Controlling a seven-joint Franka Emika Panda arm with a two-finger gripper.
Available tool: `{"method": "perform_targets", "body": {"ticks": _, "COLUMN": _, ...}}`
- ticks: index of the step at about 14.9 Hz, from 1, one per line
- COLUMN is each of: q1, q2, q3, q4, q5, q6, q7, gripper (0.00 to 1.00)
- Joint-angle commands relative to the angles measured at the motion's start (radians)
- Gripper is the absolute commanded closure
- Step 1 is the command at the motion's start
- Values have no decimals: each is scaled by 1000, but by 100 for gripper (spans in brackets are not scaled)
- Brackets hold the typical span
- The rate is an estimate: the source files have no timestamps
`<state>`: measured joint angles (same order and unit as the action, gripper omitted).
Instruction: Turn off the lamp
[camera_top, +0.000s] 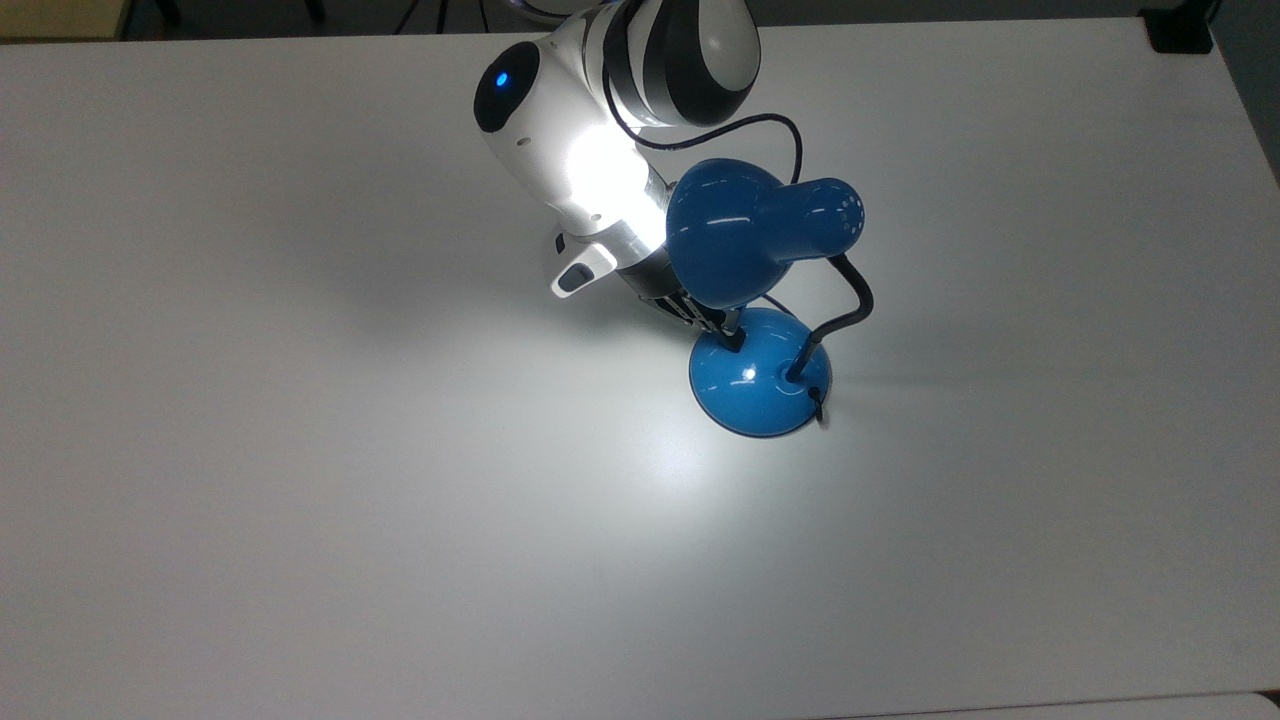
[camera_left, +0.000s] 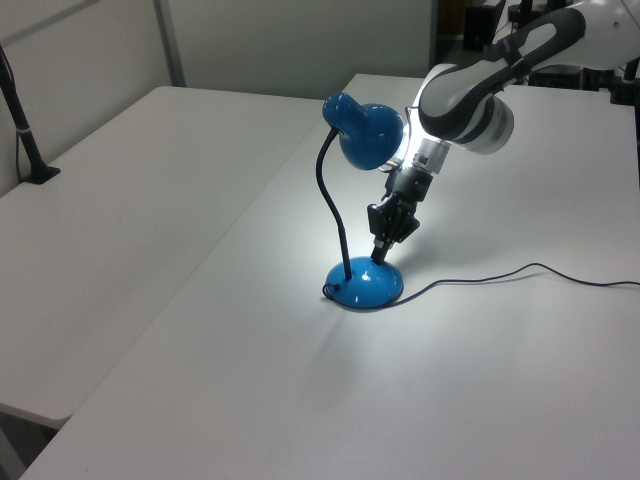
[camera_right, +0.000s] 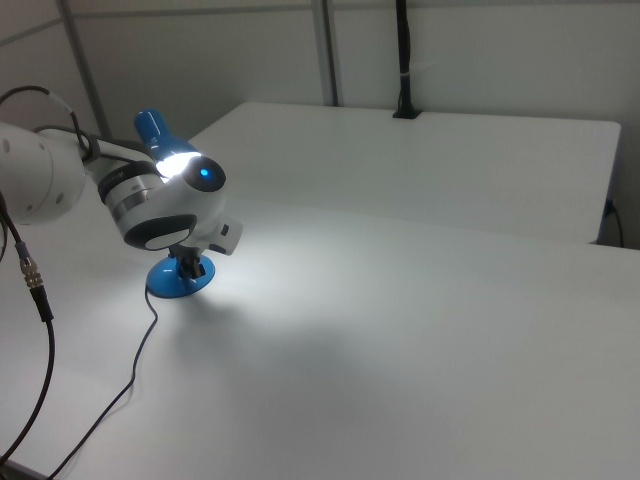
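The glossy blue lamp stands on the white table, lit, throwing a bright patch on the table and on my arm. Its bell shade (camera_top: 735, 235) (camera_left: 365, 132) (camera_right: 155, 132) hangs on a black bendy neck (camera_top: 850, 300) (camera_left: 330, 200) above the round domed base (camera_top: 760, 385) (camera_left: 365, 287) (camera_right: 180, 282). My gripper (camera_top: 733, 338) (camera_left: 378, 256) is shut, fingertips together and pressing down on the top of the base where the small black switch sits. The shade partly covers my wrist in the top view.
The lamp's black cord (camera_left: 500, 275) (camera_right: 110, 390) trails across the white table (camera_top: 300, 500). A black clamp with a post (camera_left: 30, 160) (camera_right: 403, 60) grips a neighbouring table's edge. A seam separates the two tables in the left view.
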<state>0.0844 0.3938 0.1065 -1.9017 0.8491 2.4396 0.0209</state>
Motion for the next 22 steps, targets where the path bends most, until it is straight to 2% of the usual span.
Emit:
{"method": "perform_targets", "body": {"ticks": 1, "q1": -12, "q2": 19, "q3": 9, "q4": -27, "q5": 4, "q6": 32, "q7": -7, "gripper": 100}}
{"method": "perform_targets", "body": {"ticks": 16, "q1": -52, "q2": -1, "q3": 4, "q4": -40, "q5": -39, "q6": -3, "q7": -6, "gripper": 100}}
{"method": "perform_targets", "body": {"ticks": 18, "q1": -80, "q2": -42, "q3": -2, "q4": -37, "q5": -102, "q6": -118, "q7": -3, "gripper": 98}}
{"method": "perform_targets", "body": {"ticks": 22, "q1": -153, "q2": -101, "q3": -24, "q4": 2, "q5": -385, "q6": -425, "q7": 4, "gripper": 68}}
